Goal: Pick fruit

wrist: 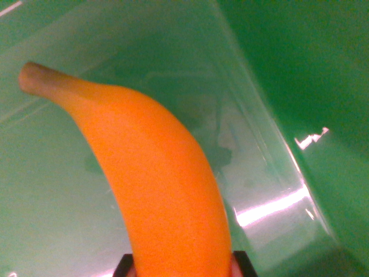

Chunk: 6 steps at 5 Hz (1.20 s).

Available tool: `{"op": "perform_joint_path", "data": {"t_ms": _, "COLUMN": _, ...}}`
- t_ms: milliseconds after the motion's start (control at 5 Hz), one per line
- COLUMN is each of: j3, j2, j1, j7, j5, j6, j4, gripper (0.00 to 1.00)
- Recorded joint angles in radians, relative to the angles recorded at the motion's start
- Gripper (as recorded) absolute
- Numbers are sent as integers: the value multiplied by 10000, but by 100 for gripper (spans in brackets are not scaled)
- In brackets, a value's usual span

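Note:
An orange-yellow banana [155, 173] fills the middle of the wrist view, curving from the bottom edge up to its brownish stem tip at the upper left. My gripper [183, 270] is at the bottom edge, and its two dark fingertips [123, 266] press against either side of the banana's lower end, shut on it. Behind the banana lies the floor of a translucent green bin [52, 196]. Most of the gripper is out of frame.
The bin's clear green wall [259, 127] runs diagonally from the top centre down to the lower right, with bright glare on it. Beyond that wall is a darker green surface [311, 63] at the wrist view's right.

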Motion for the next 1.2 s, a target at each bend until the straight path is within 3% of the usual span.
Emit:
{"op": "perform_joint_path", "data": {"t_ms": 200, "j3": 0, "j2": 0, "j1": 0, "j7": 0, "j5": 0, "j6": 0, "j4": 0, "gripper": 100}}
{"op": "perform_joint_path", "data": {"t_ms": 400, "j3": 0, "j2": -145, "j1": 6, "j7": 0, "j5": -13, "j6": 391, "j4": 247, "gripper": 100}}
{"op": "perform_joint_path", "data": {"t_ms": 600, "j3": 0, "j2": -145, "j1": 6, "j7": 0, "j5": -13, "j6": 391, "j4": 247, "gripper": 100}}
{"op": "perform_joint_path", "data": {"t_ms": 800, "j3": 0, "j2": -299, "j1": 13, "j7": 0, "j5": -27, "j6": 808, "j4": 510, "gripper": 100}}
{"op": "perform_joint_path", "data": {"t_ms": 1000, "j3": 0, "j2": -299, "j1": 13, "j7": 0, "j5": -27, "j6": 808, "j4": 510, "gripper": 100}}
{"op": "perform_joint_path", "data": {"t_ms": 1200, "j3": -1, "j2": -464, "j1": 21, "j7": 0, "j5": -42, "j6": 1253, "j4": 792, "gripper": 100}}
